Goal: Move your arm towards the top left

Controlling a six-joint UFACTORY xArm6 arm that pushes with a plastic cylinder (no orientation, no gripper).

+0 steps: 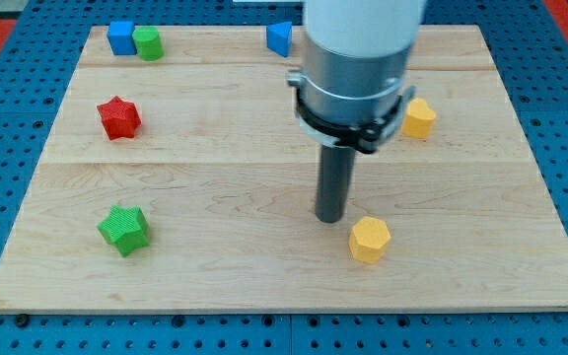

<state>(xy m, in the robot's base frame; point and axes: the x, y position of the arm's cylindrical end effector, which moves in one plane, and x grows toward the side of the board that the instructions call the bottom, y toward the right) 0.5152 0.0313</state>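
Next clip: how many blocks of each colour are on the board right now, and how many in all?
Blue: 2, a block at the view's top left and one at top centre
Green: 2, a cylinder and a star
Red: 2, a star and one hidden behind my arm
Yellow: 2, one near my tip, one at the right
Total: 8
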